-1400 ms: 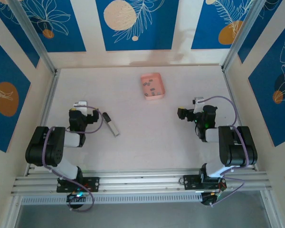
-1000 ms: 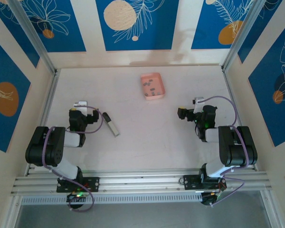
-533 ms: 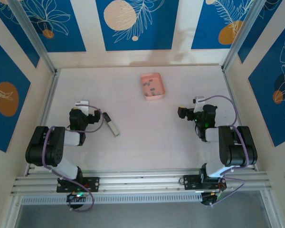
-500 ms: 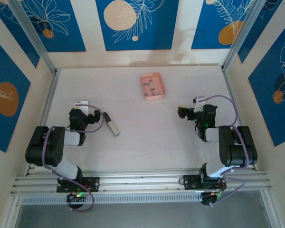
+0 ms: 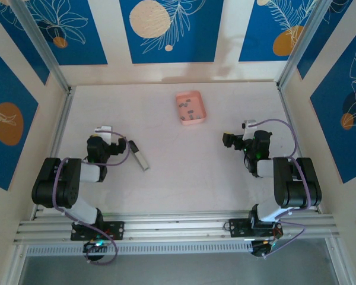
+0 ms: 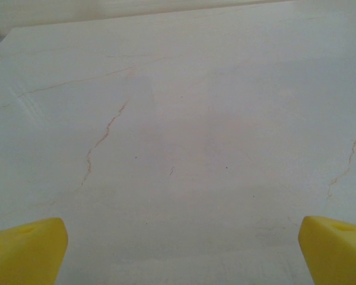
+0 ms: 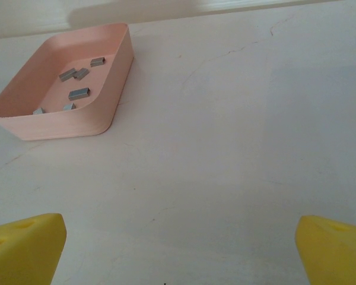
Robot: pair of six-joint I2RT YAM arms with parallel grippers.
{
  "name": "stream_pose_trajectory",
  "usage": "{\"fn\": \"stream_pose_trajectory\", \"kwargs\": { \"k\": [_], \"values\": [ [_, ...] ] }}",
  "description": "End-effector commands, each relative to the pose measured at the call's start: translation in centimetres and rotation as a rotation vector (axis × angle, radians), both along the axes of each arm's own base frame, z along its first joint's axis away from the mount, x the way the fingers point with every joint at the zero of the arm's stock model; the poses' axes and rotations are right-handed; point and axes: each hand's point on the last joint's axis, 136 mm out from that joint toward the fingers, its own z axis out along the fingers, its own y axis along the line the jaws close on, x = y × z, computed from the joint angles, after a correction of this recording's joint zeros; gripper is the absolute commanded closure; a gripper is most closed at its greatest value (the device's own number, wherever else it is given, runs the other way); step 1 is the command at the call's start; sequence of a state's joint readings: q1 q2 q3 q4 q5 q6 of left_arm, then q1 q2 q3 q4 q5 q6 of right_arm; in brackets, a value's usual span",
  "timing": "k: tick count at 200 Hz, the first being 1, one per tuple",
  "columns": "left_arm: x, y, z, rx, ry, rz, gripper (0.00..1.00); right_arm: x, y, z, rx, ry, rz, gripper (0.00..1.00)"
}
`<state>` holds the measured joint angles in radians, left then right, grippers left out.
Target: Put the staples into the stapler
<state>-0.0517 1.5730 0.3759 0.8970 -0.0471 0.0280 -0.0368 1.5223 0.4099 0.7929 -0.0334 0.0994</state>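
Beside my left jaws, on the counter [image 5: 184,160], lies the stapler [image 5: 138,155]; at the far middle, the staples [image 7: 78,93] sit in the pink tray [image 7: 65,127]. My left jaws and right jaws gape wide, empty.

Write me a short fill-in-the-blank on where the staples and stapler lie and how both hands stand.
1. The staples lie inside the ___ tray.
2. The stapler lies on the table, on the robot's ___ side.
3. The left hand and right hand both stand ___, holding nothing.

Missing words: pink; left; open
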Motion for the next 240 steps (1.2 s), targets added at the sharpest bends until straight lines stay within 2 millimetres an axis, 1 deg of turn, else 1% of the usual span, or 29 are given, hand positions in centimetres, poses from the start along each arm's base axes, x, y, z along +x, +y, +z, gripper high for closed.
{"fn": "stream_pose_trajectory", "kwargs": {
  "k": [1,17,34,52,78,100,116,124,129,140,155,167,178,190,208,221,240],
  "values": [
    [0.4,0.3,1.6,0.017,-0.039,0.033,0.01,0.2,0.0,0.6,0.007,-0.021,0.001,0.01],
    [0.5,0.5,2.3,0.021,-0.020,0.046,0.02,0.3,-0.3,0.9,0.010,-0.016,-0.014,0.01],
    [0.8,0.6,3.4,0.017,0.039,0.054,0.03,0.5,-0.4,2.2,0.027,0.007,-0.009,0.01],
    [0.5,0.5,4.0,-0.035,0.111,0.080,0.05,0.0,-0.1,3.7,0.027,0.002,0.008,0.01],
    [-0.3,-1.1,5.9,-0.121,0.185,0.069,0.12,-0.8,0.1,5.4,0.046,0.044,-0.015,0.01],
    [-1.7,-2.6,7.4,-0.167,0.291,0.081,0.17,-1.8,1.3,7.0,0.089,0.105,-0.020,0.01],
    [-3.0,-3.8,8.3,-0.227,0.397,0.104,0.19,-3.1,3.1,8.0,0.149,0.164,0.006,0.01],
    [-3.9,-4.5,8.5,-0.252,0.461,0.121,0.19,-3.9,4.0,8.1,0.198,0.220,-0.017,0.01],
    [-4.4,-4.9,8.6,-0.265,0.496,0.132,0.19,-4.3,4.6,8.1,0.225,0.247,-0.019,0.01],
    [-5.6,-6.0,8.8,-0.276,0.573,0.143,0.19,-5.6,6.5,7.9,0.288,0.323,-0.013,0.01],
    [-7.3,-6.8,8.5,-0.277,0.660,0.198,0.19,-7.4,9.1,6.8,0.350,0.435,-0.027,0.01],
    [-8.1,-7.5,8.1,-0.319,0.704,0.218,0.22,-8.8,11.3,6.0,0.355,0.499,-0.011,0.01],
    [-8.6,-8.2,7.5,-0.369,0.737,0.237,0.26,-10.0,12.7,5.1,0.328,0.543,-0.025,0.01],
    [-8.9,-8.6,6.6,-0.414,0.763,0.257,0.29,-11.2,14.2,4.3,0.300,0.569,-0.020,0.01],
    [-9.1,-8.3,5.0,-0.431,0.800,0.318,0.31,-12.6,16.2,3.3,0.272,0.600,0.008,0.01],
    [-9.2,-8.4,4.0,-0.425,0.834,0.340,0.31,-13.3,17.4,2.8,0.265,0.630,0.032,0.01],
    [-8.5,-9.2,2.9,-0.440,0.856,0.325,0.30,-13.8,19.0,2.2,0.256,0.677,0.079,0.01]
  ]
}}
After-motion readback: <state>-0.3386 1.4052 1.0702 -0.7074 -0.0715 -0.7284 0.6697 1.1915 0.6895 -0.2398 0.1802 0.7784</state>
